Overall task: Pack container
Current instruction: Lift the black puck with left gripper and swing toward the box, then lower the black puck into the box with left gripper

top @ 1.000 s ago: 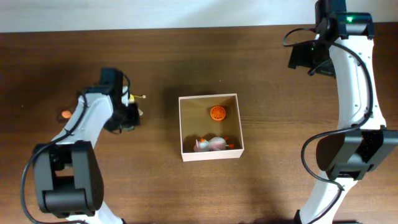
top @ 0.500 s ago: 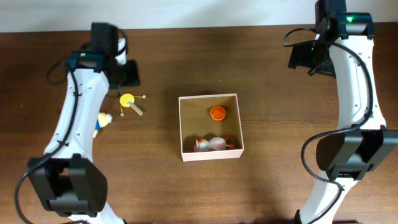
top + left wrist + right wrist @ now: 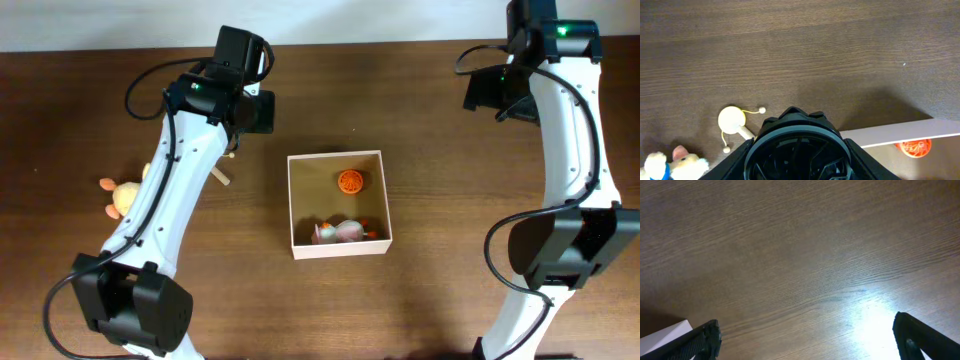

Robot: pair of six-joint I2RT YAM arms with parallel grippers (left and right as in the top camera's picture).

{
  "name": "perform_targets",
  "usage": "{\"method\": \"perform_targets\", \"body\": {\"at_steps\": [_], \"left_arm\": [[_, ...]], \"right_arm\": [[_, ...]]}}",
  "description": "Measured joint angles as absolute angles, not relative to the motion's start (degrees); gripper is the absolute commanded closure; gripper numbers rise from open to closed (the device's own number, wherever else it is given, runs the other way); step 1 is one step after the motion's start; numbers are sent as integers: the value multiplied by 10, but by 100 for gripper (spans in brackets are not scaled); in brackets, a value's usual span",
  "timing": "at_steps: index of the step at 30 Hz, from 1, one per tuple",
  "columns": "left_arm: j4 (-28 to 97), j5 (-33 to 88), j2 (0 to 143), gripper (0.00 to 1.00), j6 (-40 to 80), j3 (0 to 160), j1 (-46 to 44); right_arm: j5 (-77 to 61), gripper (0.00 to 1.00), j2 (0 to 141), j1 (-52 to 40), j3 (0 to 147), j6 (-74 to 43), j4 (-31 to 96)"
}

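Observation:
The container (image 3: 296, 203) is a square cardboard box with white walls at mid-table. It holds an orange ball (image 3: 350, 181) and a pink-and-white toy (image 3: 338, 232). My left gripper (image 3: 257, 112) hovers just beyond the box's far left corner, shut on a black round wheel-like toy with a grey rim (image 3: 799, 142). In the left wrist view the gripper (image 3: 799, 167) has the box wall (image 3: 890, 135) and the ball (image 3: 912, 147) to its right. My right gripper (image 3: 810, 347) is open and empty over bare wood at the far right (image 3: 490, 95).
A yellow round toy on a stick (image 3: 732, 120) lies left of the box, mostly under my left arm in the overhead view (image 3: 222, 178). A small plush (image 3: 118, 195) lies at the far left. A box corner (image 3: 665, 332) shows in the right wrist view.
My left arm has swung from the left side of the table up and right to the box's far left corner. The plush is now partly uncovered. The right arm has not moved.

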State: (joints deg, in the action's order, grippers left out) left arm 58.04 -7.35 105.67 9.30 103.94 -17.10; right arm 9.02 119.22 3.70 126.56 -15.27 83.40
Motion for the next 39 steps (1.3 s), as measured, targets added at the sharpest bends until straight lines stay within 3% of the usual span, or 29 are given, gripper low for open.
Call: {"method": "perform_targets", "body": {"at_steps": [16,25,39], "left_arm": [[581,-54,1064,69,93,1040,-318],[661,-46,1129,71,104,1040,-324],[644,-30,1225,73,106,1040,-324]], "right_arm": [[90,1,1192,37,1266,-153,834],[90,1,1192,37,1265,-152,834],[90,1,1192,37,1265,-153,834]]}}
